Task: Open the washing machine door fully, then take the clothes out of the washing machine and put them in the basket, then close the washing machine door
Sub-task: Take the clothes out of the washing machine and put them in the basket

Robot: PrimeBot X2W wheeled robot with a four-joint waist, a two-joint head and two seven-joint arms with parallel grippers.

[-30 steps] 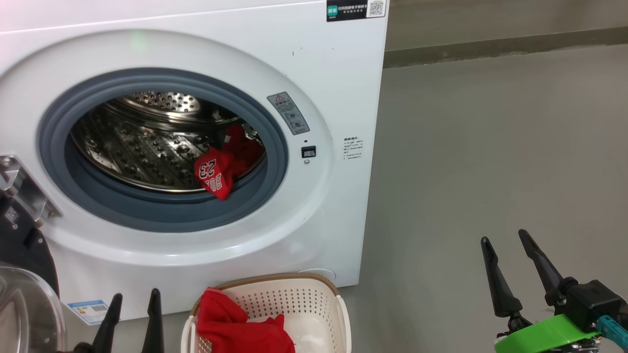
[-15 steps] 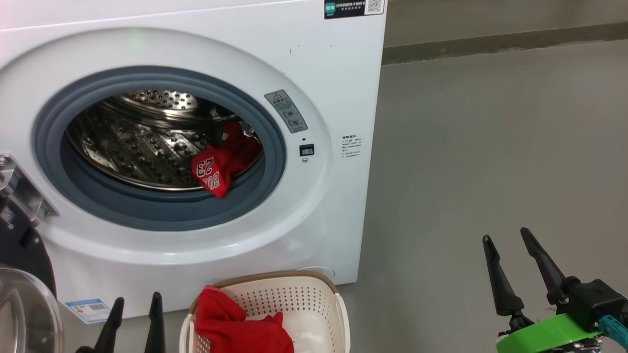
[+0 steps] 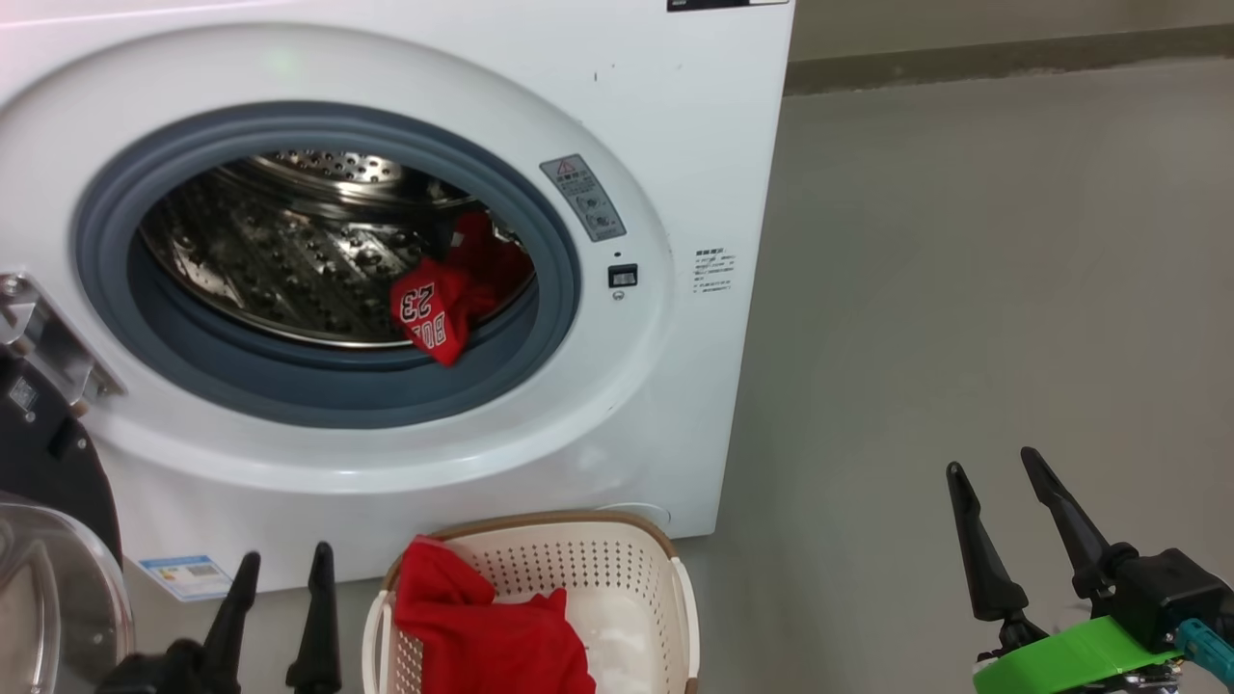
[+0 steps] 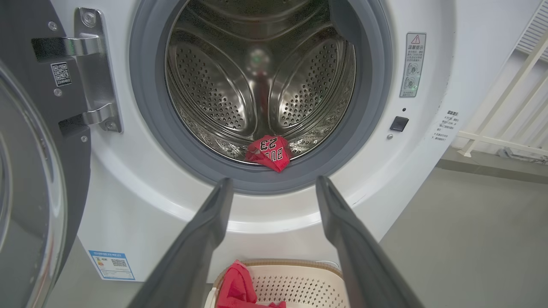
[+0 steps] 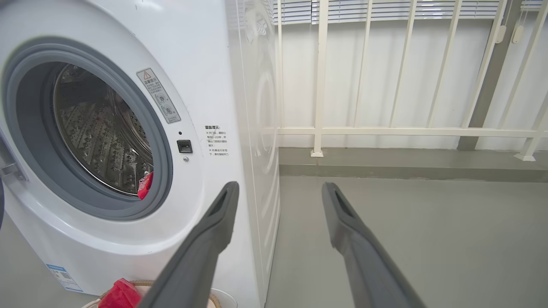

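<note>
The clothes (image 3: 436, 310) are seen partly at the washing machine (image 3: 675, 116) opening, frame centre, and partly in the basket (image 3: 598, 569) below. Light, limp fabric is judged; a bunched fold should be pinched. The left pincer (image 3: 287, 557) and right pincer (image 3: 993, 465) are spread, empty.

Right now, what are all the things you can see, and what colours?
washing machine: one, white, left of the head view.
washing machine door: one, black rim, clear glass, swung open, far left.
basket: one, cream, brown rim, on the floor before the machine.
clothes: two red bundles, one at the drum's front lip, one in the basket.
railing: one, cream, beyond the machine.
left gripper: two dark fingers, apart, lower left.
right gripper: two dark fingers, apart, lower right.
</note>
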